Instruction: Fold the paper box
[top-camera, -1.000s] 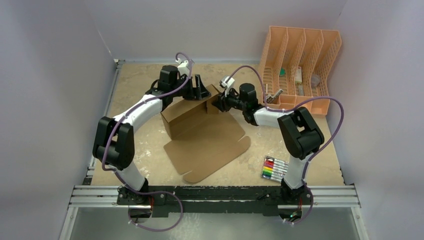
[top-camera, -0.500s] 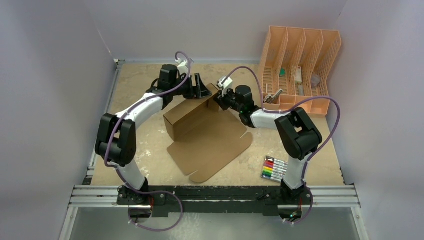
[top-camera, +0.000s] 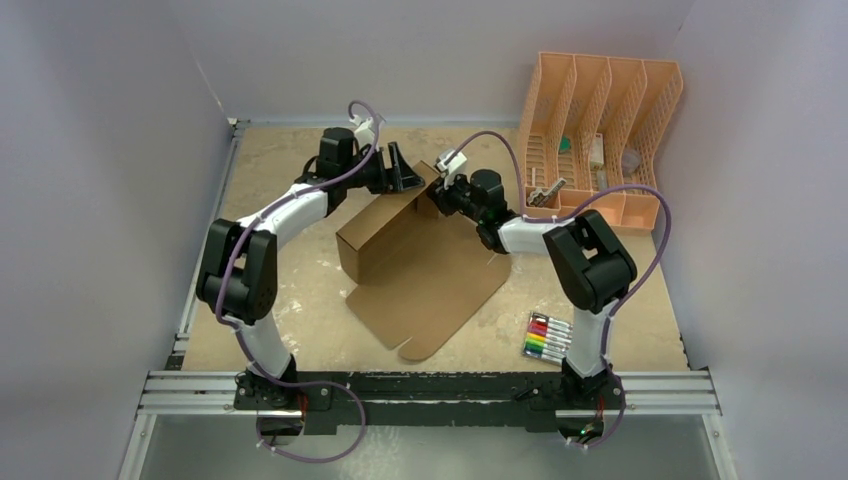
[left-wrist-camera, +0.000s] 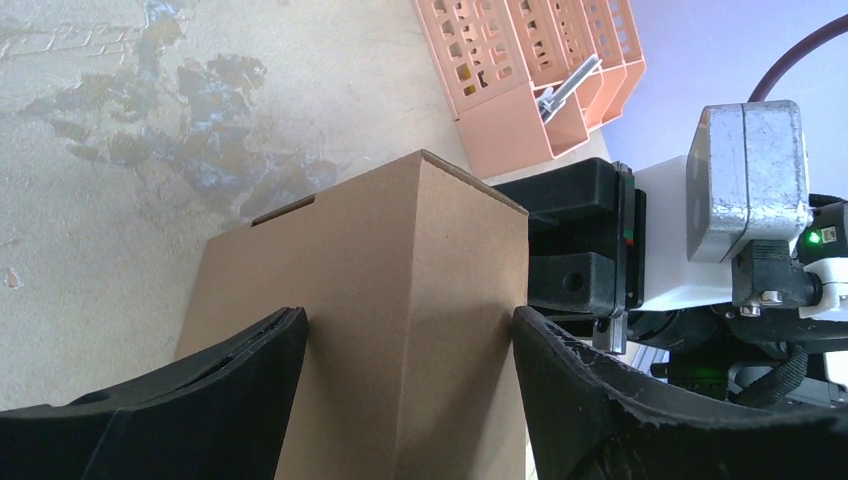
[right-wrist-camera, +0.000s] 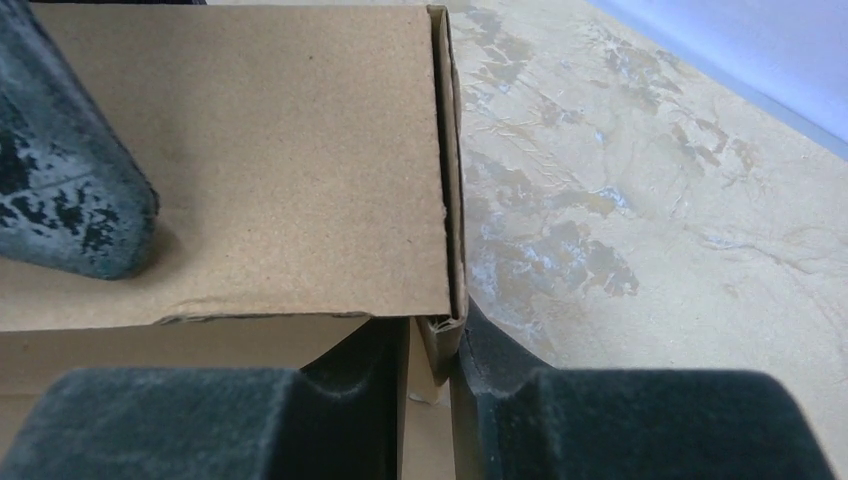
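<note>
Cardboard had slid a little toward the right over the last second: the box lay turned slightly on the table, its far wall standing and its broad lid panel flat toward the arms. It sat mid-table, between the two grippers.

The right gripper had come up from the wall's end face to its far corner and was narrowed onto the doubled cardboard edge there, pinching it. The left gripper was spread wide around the same end of the wall, one finger at each face; whether it pressed or merely bracketed could not be told. My judgement: the side wall was being squared and its end tucked, so the fold was partway, with the lid not yet raised.

An organizer stood at the far right corner, near the right arm's elbow and well apart from the box. A pack of markers lay near the right base, just beyond the lid's corner. The two grippers crowded one corner, so each stood in the other's way more than anything else.
</note>
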